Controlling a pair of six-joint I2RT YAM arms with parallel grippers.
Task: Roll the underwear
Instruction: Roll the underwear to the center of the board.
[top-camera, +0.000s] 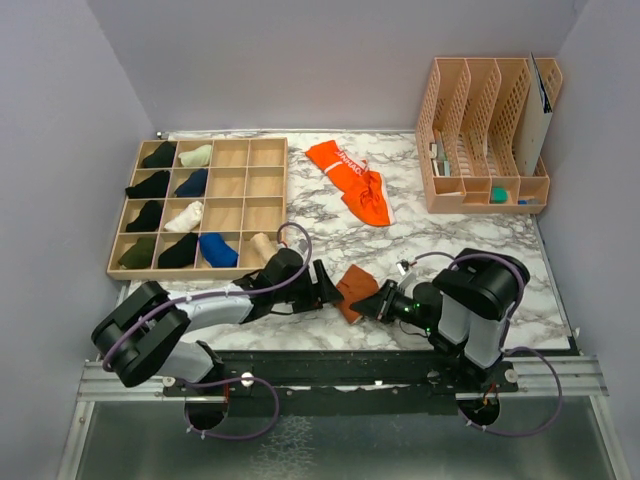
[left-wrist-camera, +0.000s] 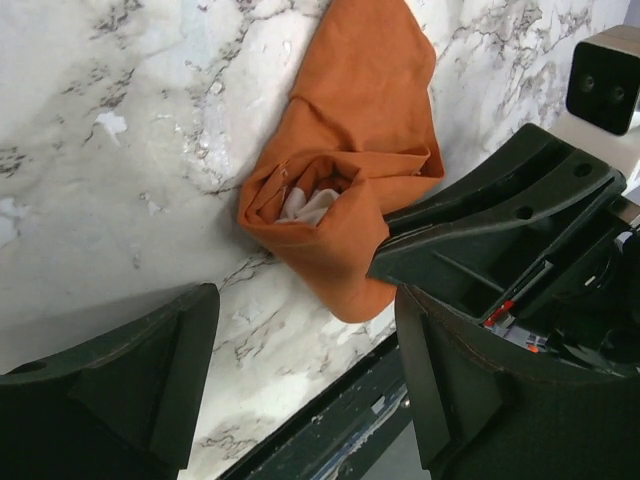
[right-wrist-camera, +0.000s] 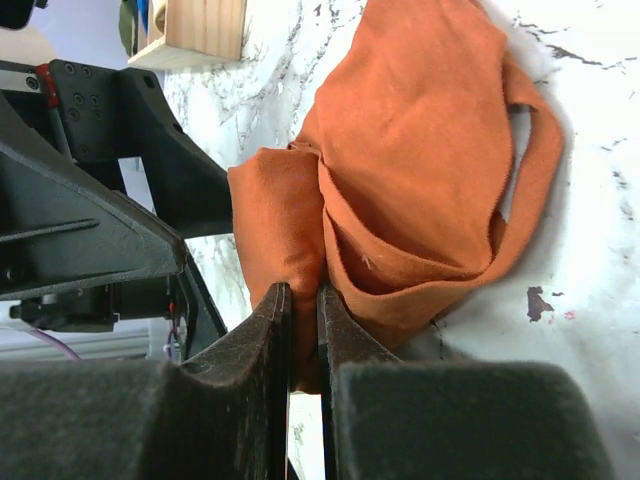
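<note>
Right wrist view: right gripper (right-wrist-camera: 303, 300) has its fingers almost together, pinching a thick fold of the rust-brown briefs (right-wrist-camera: 420, 170). The cloth beyond the pinch is loose, and one leg loop lies open on the marble table (right-wrist-camera: 600, 330).

Left wrist view: left gripper (left-wrist-camera: 305, 300) stands wide apart with nothing in it. One finger is on either side of the near end of the garment. That end is already curled into a rough tube, with a bit of white lining showing in its mouth.

Top view: the piece lies at the near table edge between the two arms, and both grippers are right at it.

Step, as judged: mid-roll on the first piece, with the tube started but not tight or finished. Next move likely calls for the left fingers to close on the curled end while the right keeps its pinch. The loose tail then needs winding on without the tube springing open.

Count:
- briefs: two, the rust-brown one and the bright orange briefs (top-camera: 350, 180), which lie flat and unrolled toward the back, well apart
- wooden compartment tray (top-camera: 265, 215): one, back left
- fabric bundles (top-camera: 218, 250) in it: about ten
- file organiser (top-camera: 485, 130): one, back right
- arms: two
</note>
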